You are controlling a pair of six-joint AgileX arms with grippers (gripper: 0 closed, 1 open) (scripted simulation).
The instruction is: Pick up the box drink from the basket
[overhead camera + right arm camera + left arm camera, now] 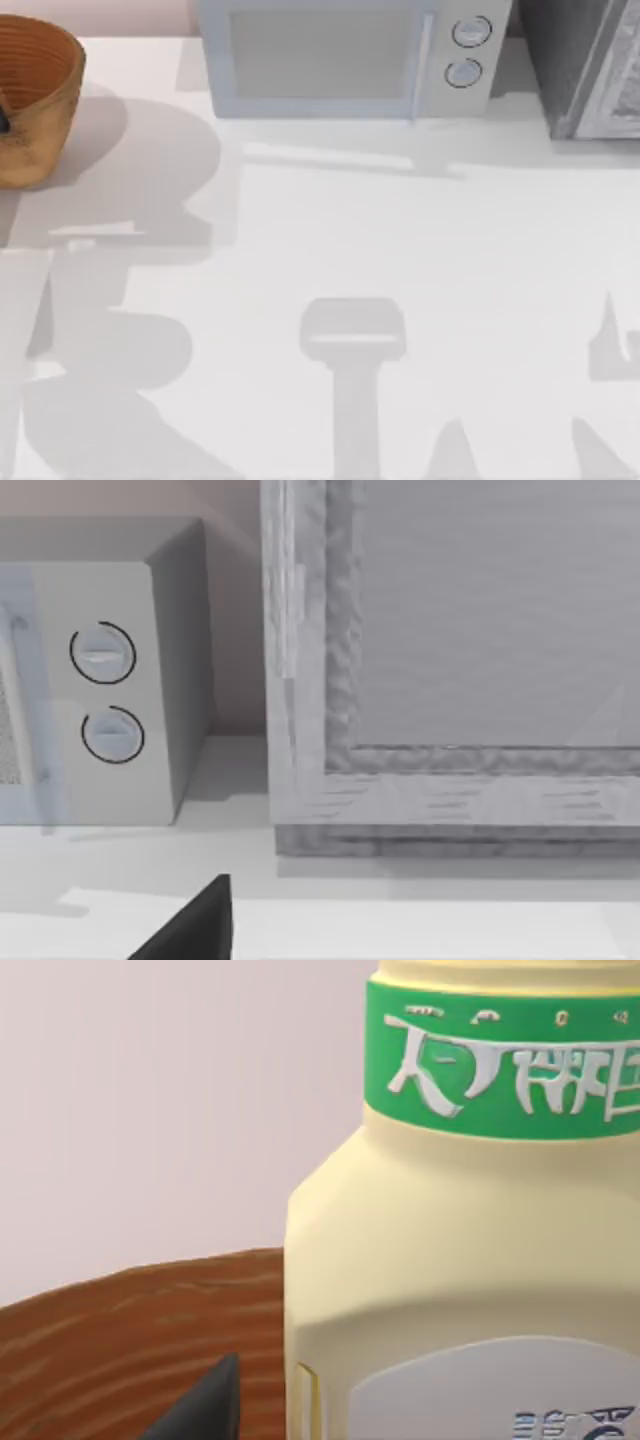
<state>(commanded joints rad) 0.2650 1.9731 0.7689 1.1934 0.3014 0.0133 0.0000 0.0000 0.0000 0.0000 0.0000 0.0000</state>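
The basket [40, 100], orange-brown and woven, stands at the table's far left corner, cut off by the top view's left edge. In the left wrist view the box drink [450, 1260] is very close: a pale yellow container with a green band of white lettering and a white label low down. The basket's brown ribbed wall [120, 1340] shows beside and below it. A dark tip of my left gripper [200, 1405] sits just next to the drink. A dark tip of my right gripper [190, 925] hangs over the bare table at the right, facing the back.
A white microwave [340, 60] with two round knobs stands at the back middle. A grey cabinet-like block [590, 70] fills the back right corner, also close in the right wrist view [450, 680]. Arm shadows lie across the white tabletop [320, 260].
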